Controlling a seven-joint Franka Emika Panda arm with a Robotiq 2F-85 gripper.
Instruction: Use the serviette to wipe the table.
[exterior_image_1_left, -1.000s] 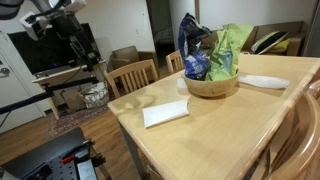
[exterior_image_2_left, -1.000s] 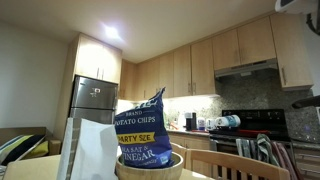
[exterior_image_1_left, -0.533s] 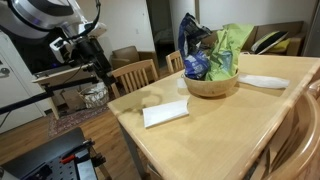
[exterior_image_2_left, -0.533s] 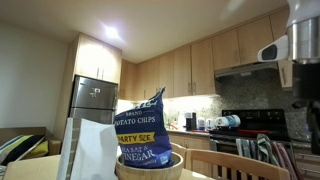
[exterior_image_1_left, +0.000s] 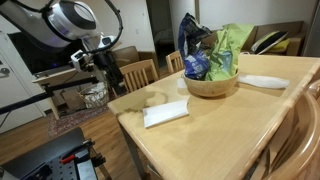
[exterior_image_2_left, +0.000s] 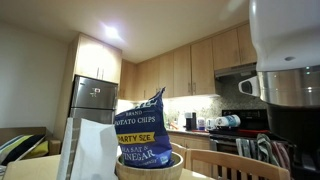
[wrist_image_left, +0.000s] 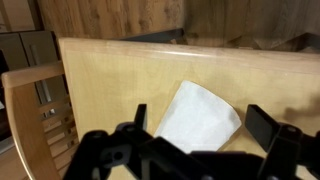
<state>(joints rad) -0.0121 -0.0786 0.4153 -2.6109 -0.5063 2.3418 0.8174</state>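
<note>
The serviette (exterior_image_1_left: 165, 113) is a small white folded napkin lying flat near the near corner of the pale wooden table (exterior_image_1_left: 215, 130). In the wrist view the serviette (wrist_image_left: 197, 115) lies on the table (wrist_image_left: 110, 75) below and between the two dark fingers. My gripper (exterior_image_1_left: 111, 76) hangs in the air beside the table's left corner, above and left of the serviette, apart from it. In the wrist view the gripper (wrist_image_left: 200, 128) is open and empty. In an exterior view only the arm's body (exterior_image_2_left: 285, 80) shows at the right edge.
A wooden bowl (exterior_image_1_left: 211, 84) with chip bags (exterior_image_2_left: 140, 125) stands mid-table behind the serviette. A flat white plate-like item (exterior_image_1_left: 262, 82) lies to its right. Slatted wooden chairs (exterior_image_1_left: 135, 75) stand at the table's far side; one shows in the wrist view (wrist_image_left: 30, 110).
The arm has swung right and downward toward the table's corner over the last second. It now fills the right edge of an exterior view. The serviette has not moved.
</note>
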